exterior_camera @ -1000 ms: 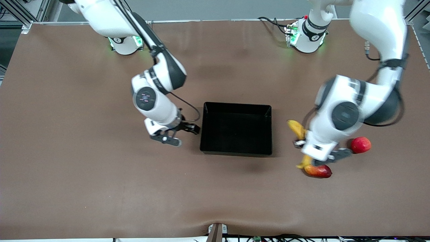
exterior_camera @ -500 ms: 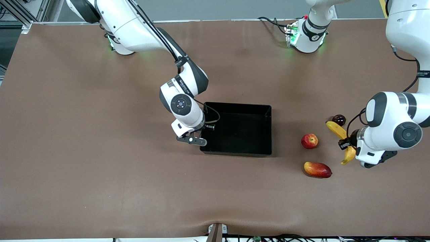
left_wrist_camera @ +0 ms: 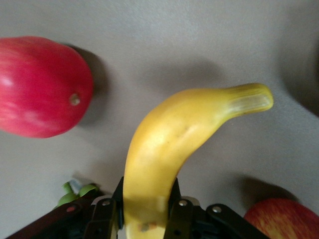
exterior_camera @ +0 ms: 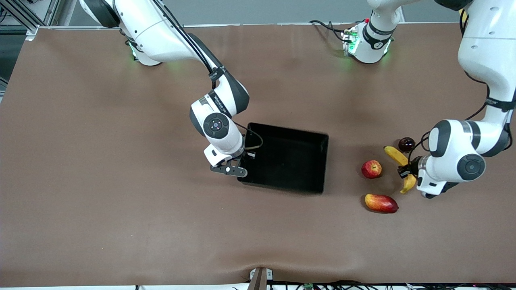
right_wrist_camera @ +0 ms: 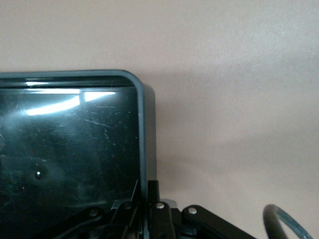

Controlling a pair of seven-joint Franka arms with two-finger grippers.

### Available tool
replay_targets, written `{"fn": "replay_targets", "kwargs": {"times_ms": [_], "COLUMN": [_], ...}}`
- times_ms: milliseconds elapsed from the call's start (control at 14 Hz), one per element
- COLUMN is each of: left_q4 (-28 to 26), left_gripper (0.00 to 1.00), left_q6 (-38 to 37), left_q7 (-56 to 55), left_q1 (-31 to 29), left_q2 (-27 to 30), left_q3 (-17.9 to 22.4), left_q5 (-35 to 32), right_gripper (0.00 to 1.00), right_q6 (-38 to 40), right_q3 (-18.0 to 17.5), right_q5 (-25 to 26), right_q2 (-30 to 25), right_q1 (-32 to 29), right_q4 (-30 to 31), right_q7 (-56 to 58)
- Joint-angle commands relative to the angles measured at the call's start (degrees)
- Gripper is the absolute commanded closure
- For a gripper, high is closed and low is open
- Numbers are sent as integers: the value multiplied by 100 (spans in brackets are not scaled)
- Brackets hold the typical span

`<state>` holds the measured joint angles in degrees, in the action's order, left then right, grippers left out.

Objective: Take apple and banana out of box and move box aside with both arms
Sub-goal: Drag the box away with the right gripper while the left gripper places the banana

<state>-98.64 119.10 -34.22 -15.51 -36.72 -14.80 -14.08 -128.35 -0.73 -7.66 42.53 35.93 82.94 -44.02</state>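
Observation:
The black tray point(exterior_camera: 300, 163) lies mid-table, slightly turned. My right gripper point(exterior_camera: 242, 163) is shut on the tray's end wall toward the right arm's end; in the right wrist view the gripper point(right_wrist_camera: 149, 188) pinches the rim point(right_wrist_camera: 142, 124). My left gripper point(exterior_camera: 408, 174) is shut on the yellow banana point(exterior_camera: 395, 155) and holds it just above the table among the fruits. In the left wrist view the banana point(left_wrist_camera: 184, 139) sticks out from the gripper point(left_wrist_camera: 147, 196). The red apple point(exterior_camera: 371, 169) sits on the table between the tray and the banana.
A red and yellow oval fruit point(exterior_camera: 381, 203) lies nearer the front camera than the apple. A small dark round fruit point(exterior_camera: 406, 143) sits beside the banana's tip. A large red fruit point(left_wrist_camera: 40, 87) shows in the left wrist view.
My right gripper went from open beside the tray to shut on its wall, and the tray has turned a little. My left gripper has moved the banana down toward the table.

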Motion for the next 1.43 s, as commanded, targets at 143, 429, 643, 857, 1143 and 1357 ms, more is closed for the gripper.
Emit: {"fn": "replay_targets", "kwargs": {"times_ms": [143,429,643,857,1143,1357], "left_q4": [-33,-24,3,273,1512,1655], "left_gripper": [78,24,0,0,0,0], "left_q6": [149,131,61,-350,-1756,-1846], "left_q7": [-67,-41,73,274,749,1355], "left_q1": [-14,-5,12,21,4,-14], "left_q2": [-81,-20,252,700,727,1131], "left_q3": [-41,-58,-128,-260,-550,-603], "left_q5": [-357,-472,-473,-464,-393,-376], "right_gripper": [100,100,100,100,100,100], "right_q6": [940,1995,2822,3227,3580,3562], "right_q3": [-85,-85,-50,-32,-23,-23], "right_q5": [-34,-630,-790,-720,-545,-403], "right_q2": [-289,-807,-1237,-1528,-1730,-1766], "right_q1": [-560,-1411,-2019,-2537,-3362,-4091], "right_q4": [-269,-393,-358,-322,-148,63], "right_q7": [411,1664,2284,2651,3293,4399]}}
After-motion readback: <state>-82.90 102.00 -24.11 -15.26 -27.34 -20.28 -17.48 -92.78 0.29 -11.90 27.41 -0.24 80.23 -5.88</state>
